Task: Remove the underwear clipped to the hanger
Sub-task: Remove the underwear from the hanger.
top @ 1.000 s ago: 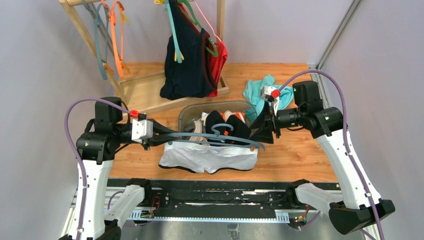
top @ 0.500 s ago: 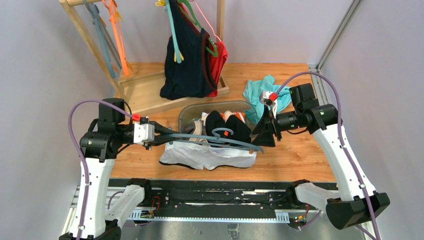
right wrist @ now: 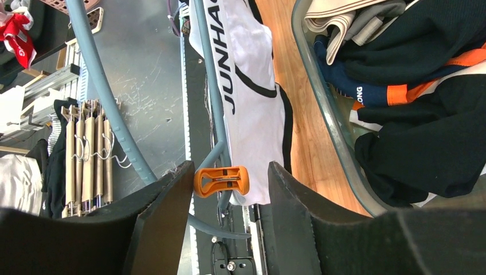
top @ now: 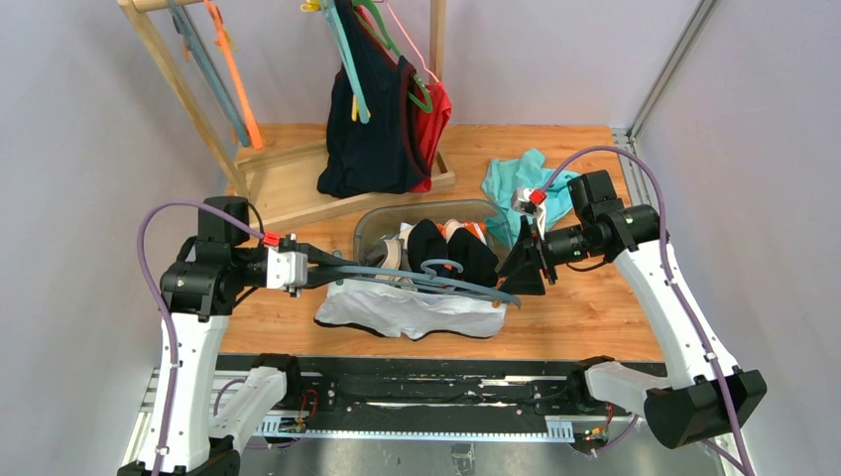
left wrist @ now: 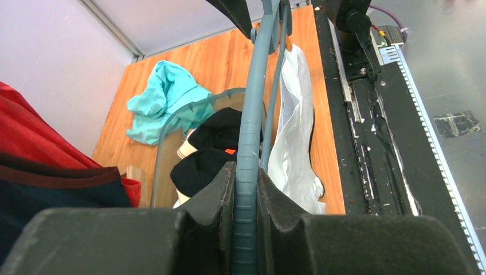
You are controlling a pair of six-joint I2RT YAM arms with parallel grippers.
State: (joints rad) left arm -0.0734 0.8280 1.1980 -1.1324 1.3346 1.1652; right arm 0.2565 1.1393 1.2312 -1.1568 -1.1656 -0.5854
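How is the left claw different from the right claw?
The left claw is shut tight on the blue-grey hanger; the right claw is open around the orange clip. The left claw holds the hanger's left end; the right claw is at its right end. Both are black.

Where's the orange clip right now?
Right wrist view: the orange clip sits between the right gripper's open fingers, on the grey hanger at the white underwear's corner.
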